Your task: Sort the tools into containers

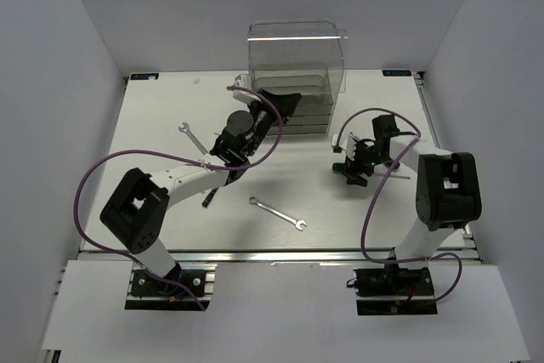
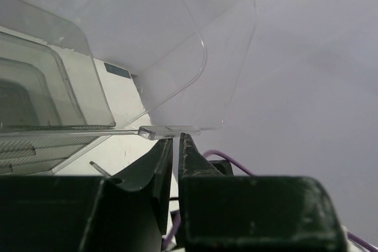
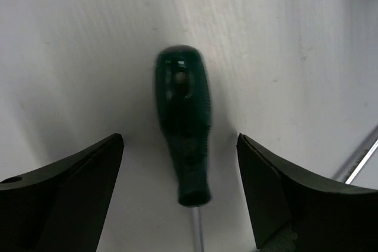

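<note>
Left claw (image 2: pixel 178 138): shut down to a thin slit, tips pinching the edge of the clear lid of the box above the drawers. Sits at the tall clear box (image 1: pixel 297 53) above the drawer stack, far middle of the table (image 1: pixel 153 116).

Right claw (image 3: pixel 180 140): wide open, holding nothing. Straddles a green-handled screwdriver (image 3: pixel 182 116) lying flat on the table, right of the drawer stack. Handle centred between the fingers (image 3: pixel 77 187), touching neither. Shaft running off the bottom edge of the wrist view. Second thin metal shaft (image 3: pixel 361 159) just beside the right-hand finger.

Silver wrench (image 1: pixel 194 137) loose on the table, left of the drawer stack, beyond the left forearm. Another wrench (image 1: pixel 278 212) near the front, between the two arms. Both well apart from the drawers.
</note>
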Controlling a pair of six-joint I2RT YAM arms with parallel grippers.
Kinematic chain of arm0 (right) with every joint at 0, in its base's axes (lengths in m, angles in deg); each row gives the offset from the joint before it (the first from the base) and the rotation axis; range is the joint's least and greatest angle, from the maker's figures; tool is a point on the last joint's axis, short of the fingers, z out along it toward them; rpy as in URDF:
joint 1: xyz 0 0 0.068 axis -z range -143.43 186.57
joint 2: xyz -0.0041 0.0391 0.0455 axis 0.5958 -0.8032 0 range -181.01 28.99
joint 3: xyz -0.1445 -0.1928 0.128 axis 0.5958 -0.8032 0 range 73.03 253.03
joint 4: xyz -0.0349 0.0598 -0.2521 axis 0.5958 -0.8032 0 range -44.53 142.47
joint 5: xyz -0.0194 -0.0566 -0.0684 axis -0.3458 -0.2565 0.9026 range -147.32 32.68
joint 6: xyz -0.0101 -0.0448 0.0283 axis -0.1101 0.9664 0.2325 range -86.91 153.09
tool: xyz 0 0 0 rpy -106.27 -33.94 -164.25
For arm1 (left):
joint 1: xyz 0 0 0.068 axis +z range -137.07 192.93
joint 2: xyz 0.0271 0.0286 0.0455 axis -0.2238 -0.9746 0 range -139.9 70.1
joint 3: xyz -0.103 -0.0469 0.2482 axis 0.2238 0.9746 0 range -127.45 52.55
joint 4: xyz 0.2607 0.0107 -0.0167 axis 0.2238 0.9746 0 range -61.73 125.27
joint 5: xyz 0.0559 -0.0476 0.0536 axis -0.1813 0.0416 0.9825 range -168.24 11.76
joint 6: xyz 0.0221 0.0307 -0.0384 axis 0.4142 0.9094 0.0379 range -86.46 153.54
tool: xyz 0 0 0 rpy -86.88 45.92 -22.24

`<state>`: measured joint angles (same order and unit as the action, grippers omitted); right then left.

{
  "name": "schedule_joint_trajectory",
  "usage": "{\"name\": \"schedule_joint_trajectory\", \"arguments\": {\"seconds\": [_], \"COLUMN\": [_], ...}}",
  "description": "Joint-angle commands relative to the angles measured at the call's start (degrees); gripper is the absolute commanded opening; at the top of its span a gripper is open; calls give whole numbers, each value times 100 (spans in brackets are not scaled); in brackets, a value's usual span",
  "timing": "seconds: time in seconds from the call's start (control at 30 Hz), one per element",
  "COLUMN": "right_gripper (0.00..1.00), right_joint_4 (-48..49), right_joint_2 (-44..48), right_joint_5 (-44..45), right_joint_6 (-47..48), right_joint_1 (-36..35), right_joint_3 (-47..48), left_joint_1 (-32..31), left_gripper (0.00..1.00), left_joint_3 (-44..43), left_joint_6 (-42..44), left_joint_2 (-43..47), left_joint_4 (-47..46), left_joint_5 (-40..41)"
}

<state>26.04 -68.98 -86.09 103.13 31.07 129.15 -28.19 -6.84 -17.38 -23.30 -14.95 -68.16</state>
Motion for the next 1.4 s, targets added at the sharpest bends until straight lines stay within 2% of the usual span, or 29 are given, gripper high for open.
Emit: {"name": "schedule_joint_trajectory", "arguments": {"seconds": [0.0, 0.13, 0.27, 0.3, 0.37, 0.4, 0.47, 0.5, 0.53, 0.8, 0.97, 1.03, 1.1, 1.37], "right_gripper": [82, 74, 59, 49, 35, 24, 14, 5, 1, 0, 0, 0, 0, 0], "right_joint_4": [183, -36, -204, -248, -414, -458, -555, -625, -678, -1092, -671, -548, -494, -714], "right_joint_2": [-300, -547, -600, -539, -442, -320, -170, -4, 85, 1016, 1123, 1123, 1149, 930], "right_joint_5": [267, 477, 531, 522, 469, 452, 443, 469, 495, 390, 846, 856, 777, -550], "right_joint_6": [-113, 62, 141, 176, 343, 413, 581, 598, 598, 204, -385, -491, -439, 677], "right_joint_1": [5, 5, 5, -4, 5, -4, -39, -74, -153, -1040, -1997, -2147, -2323, -2509], "right_joint_3": [408, 567, 567, 523, 462, 392, 339, 330, 330, 759, 1426, 1498, 1700, 2324], "left_joint_1": [17, 17, 17, 17, 17, 25, 17, 17, 17, 17, 17, 17, 17, 17], "left_gripper": [7, 7, 7, 7, 7, 7, 7, 7, 7, 8, 8, 9, 9, 9], "left_joint_3": [-292, -292, -301, -318, -371, -380, -423, -441, -459, -722, -942, -977, -1030, -1320], "left_joint_6": [108, 108, 47, 38, 38, 29, 12, 3, 3, -94, -112, -103, -103, -296], "left_joint_2": [420, 446, 490, 490, 516, 525, 543, 551, 551, 552, 586, 595, 622, 631], "left_joint_4": [-108, -99, -99, -90, -38, -37, -28, -11, -11, 138, 515, 543, 666, 1000], "left_joint_5": [55, 64, 81, 90, 99, 107, 125, 134, 134, 178, 230, 257, 274, 327]}}
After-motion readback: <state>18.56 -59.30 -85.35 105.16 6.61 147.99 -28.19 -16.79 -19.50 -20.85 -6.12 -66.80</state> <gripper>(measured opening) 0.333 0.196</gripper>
